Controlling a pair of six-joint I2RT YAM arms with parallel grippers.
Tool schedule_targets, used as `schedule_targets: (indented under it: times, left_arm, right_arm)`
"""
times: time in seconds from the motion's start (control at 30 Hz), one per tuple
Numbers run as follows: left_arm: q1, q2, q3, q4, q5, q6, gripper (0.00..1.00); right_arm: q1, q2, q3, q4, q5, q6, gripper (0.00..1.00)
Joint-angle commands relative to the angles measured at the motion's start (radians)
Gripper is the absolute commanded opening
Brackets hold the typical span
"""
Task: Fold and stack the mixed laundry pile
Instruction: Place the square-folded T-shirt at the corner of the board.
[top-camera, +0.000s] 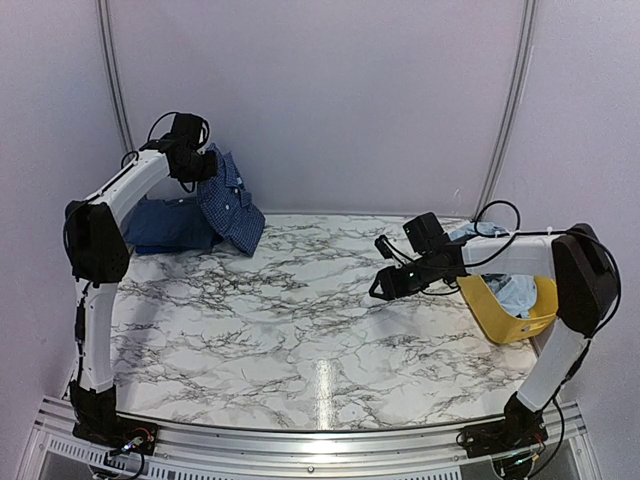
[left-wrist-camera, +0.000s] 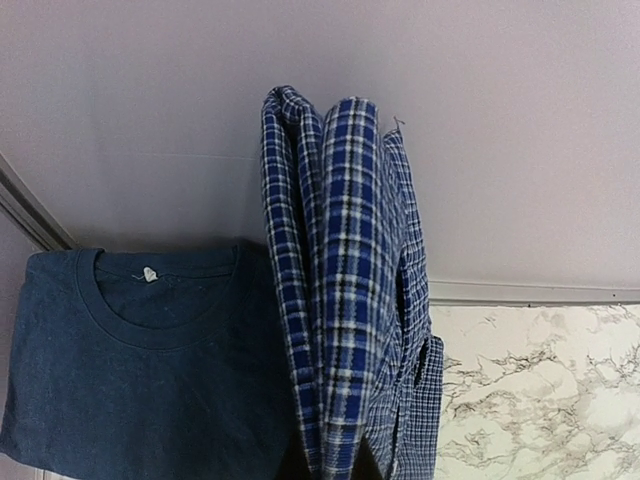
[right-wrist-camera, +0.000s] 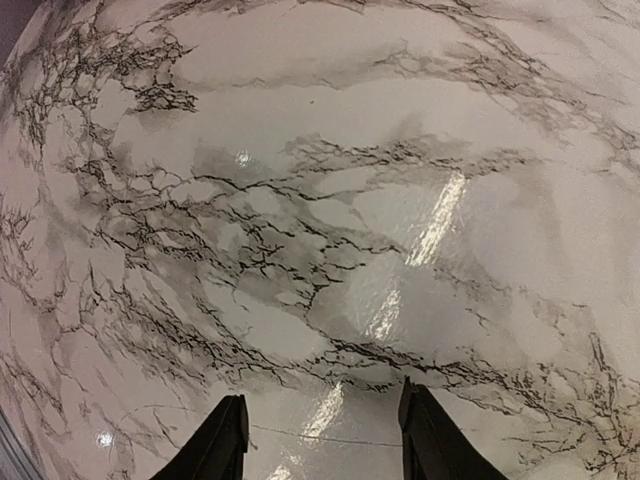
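Left gripper (top-camera: 205, 165) clamped on checked shirt (top-camera: 232, 205), hanging vertical just right of dark-blue tee (top-camera: 165, 225) (right gripper (top-camera: 380, 290) half-open, empty, well off).

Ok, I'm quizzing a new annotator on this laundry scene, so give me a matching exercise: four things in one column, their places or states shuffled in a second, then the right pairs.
Column one
1. checked shirt
2. dark-blue T-shirt
3. yellow tub
4. right hand

Column two
A. open and empty above the bare table
B. hanging from the shut left hand
C. at the right edge, light-blue clothes inside
D. lying flat at the far-left corner

Pairs: 1-B; 2-D; 3-C; 4-A
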Motion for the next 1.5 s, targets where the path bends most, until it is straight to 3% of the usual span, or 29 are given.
schedule_targets:
  times: [0.0,0.57,0.9,1.1,1.47]
  left_arm:
    - [0.025,-0.088,0.048,0.07,0.008,0.019,0.0]
    - [0.118,-0.124,0.03,0.113,0.069,0.007,0.0]
    - [0.218,-0.16,-0.142,0.16,0.079,0.005,0.0]
    - [0.303,-0.118,-0.236,0.206,0.061,0.008,0.0]
    - [0.381,0.057,-0.198,0.227,0.019,0.032,0.0]
  right_arm:
    - [-0.011,0.029,0.047,0.0,-0.018,-0.016,0.48]
    - [-0.014,0.061,0.094,-0.014,-0.023,-0.028,0.48]
    - [-0.021,0.091,0.134,-0.037,-0.02,-0.035,0.48]
    - [-0.021,0.125,0.181,-0.063,-0.009,-0.038,0.48]
    - [-0.035,0.187,0.311,-0.141,0.024,-0.042,0.52]
